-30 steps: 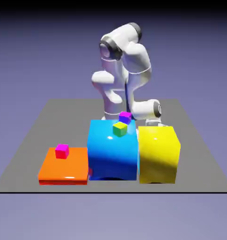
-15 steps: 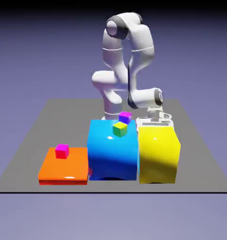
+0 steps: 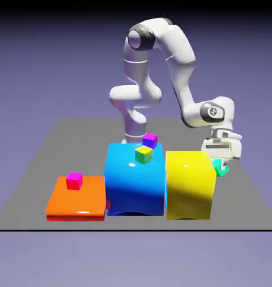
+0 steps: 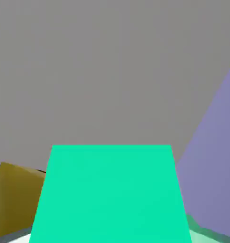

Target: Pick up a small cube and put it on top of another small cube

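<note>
Carrying step, by the look of it | small teal-green cube (image 3: 220, 167) clamped in nearly closed two-finger pincer (image 3: 221, 165), right of glossy yellow block (image 3: 189, 185) | next: lift clear, swing left to small purple cube (image 3: 150, 140), lower on top

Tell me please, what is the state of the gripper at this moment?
Gripper: closed, holding the teal-green cube between its fingers.
</note>
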{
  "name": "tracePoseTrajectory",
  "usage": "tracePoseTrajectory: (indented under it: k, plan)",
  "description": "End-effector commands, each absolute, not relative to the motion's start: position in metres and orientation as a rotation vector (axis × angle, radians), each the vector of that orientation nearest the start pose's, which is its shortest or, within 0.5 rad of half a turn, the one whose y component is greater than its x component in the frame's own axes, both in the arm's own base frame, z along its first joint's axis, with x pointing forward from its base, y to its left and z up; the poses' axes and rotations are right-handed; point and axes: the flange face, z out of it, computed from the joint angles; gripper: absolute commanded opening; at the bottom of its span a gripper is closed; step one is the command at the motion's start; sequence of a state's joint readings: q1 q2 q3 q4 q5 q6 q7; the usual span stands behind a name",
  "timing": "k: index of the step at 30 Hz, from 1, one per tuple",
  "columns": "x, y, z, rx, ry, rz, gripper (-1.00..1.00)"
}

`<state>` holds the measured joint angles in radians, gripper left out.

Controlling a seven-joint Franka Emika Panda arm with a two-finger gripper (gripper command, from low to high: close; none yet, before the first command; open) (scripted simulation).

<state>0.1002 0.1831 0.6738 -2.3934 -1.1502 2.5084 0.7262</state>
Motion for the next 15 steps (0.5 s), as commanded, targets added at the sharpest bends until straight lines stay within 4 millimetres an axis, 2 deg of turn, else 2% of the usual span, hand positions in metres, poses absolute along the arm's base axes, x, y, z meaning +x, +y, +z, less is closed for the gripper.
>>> tracePoseTrajectory:
  k: [1, 5, 9, 10, 13, 14, 15]
  plan:
    - [0.359, 0.355, 0.261, -3.072, -1.533, -0.684, -1.0]
    - [0.416, 0.352, 0.29, -3.177, -1.077, -0.673, -1.0]
    - [0.47, 0.342, 0.322, -3.202, -0.638, -0.666, -1.0]
    - [0.489, 0.325, 0.328, -3.218, -0.561, -0.675, -1.0]
    - [0.52, 0.269, 0.354, -3.318, -0.506, -0.661, -1.0]
    - [0.526, 0.251, 0.363, -3.349, -0.501, -0.647, -1.0]
    - [0.52, 0.245, 0.367, -3.379, -0.563, -0.62, -1.0]
